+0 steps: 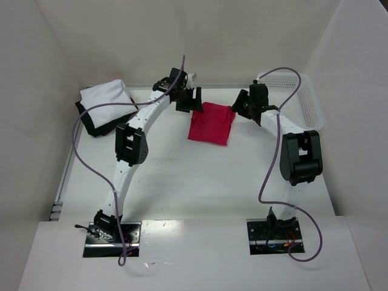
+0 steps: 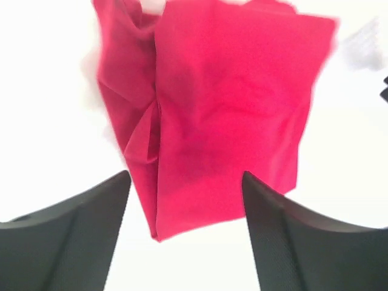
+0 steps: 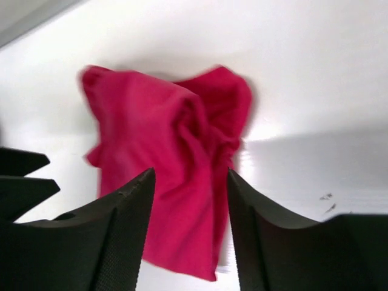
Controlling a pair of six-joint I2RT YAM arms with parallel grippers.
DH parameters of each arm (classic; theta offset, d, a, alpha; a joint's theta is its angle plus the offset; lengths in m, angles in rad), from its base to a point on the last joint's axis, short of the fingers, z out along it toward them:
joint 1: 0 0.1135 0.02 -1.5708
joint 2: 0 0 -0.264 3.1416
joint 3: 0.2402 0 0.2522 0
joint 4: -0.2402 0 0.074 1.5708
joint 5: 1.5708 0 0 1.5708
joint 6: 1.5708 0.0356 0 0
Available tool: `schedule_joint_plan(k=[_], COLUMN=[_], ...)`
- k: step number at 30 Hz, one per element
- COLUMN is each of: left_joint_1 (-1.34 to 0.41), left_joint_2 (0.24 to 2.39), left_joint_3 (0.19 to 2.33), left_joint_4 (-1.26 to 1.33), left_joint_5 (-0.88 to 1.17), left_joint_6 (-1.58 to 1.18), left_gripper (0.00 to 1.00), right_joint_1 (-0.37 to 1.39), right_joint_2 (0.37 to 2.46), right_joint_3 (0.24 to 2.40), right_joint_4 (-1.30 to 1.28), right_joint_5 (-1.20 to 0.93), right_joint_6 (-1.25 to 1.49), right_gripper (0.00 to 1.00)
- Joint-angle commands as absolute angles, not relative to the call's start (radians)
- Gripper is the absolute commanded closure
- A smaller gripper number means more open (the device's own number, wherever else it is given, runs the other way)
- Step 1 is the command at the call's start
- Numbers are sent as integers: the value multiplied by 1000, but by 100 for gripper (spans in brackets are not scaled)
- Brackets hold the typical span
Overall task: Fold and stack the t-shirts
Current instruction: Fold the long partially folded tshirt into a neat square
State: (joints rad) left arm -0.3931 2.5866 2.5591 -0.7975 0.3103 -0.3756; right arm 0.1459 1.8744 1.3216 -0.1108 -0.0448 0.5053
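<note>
The crimson red t-shirt (image 1: 211, 123) lies folded into a rough rectangle at the table's far middle. It also shows in the left wrist view (image 2: 224, 115) and, bunched along one side, in the right wrist view (image 3: 170, 176). My left gripper (image 1: 193, 100) is open at the shirt's far left corner and holds nothing (image 2: 185, 176). My right gripper (image 1: 241, 104) is open at the far right corner and also empty (image 3: 190, 173). The white t-shirt (image 1: 106, 100) lies folded on the black t-shirt (image 1: 91, 125) at the far left.
A white plastic mesh basket (image 1: 306, 91) stands at the far right against the wall. White walls close the table in at the back and both sides. Purple cables loop over both arms.
</note>
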Motion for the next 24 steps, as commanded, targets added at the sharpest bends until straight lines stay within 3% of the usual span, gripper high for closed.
schedule_joint_plan(k=[1, 3, 7, 11, 24], left_joint_1=[-368, -341, -293, -273, -273], left_joint_2=[2461, 2430, 2369, 2350, 2457], left_joint_3=[2452, 2316, 2026, 1893, 1937], left_joint_4=[-674, -615, -367, -266, -204], left_joint_5=[333, 395, 523, 570, 684], left_joint_6=[-345, -357, -426, -439, -497], left_gripper=[17, 11, 11, 11, 10], right_joint_1=[147, 147, 147, 147, 147], right_joint_2=[1798, 1789, 1770, 1747, 1687], right_joint_3=[1381, 1381, 1381, 1347, 1293], right_joint_4=[-126, -135, -173, -183, -224], right_joint_5=[-95, -104, -127, -149, -149], right_joint_6=[466, 457, 448, 448, 448], right_gripper=[42, 38, 30, 27, 23])
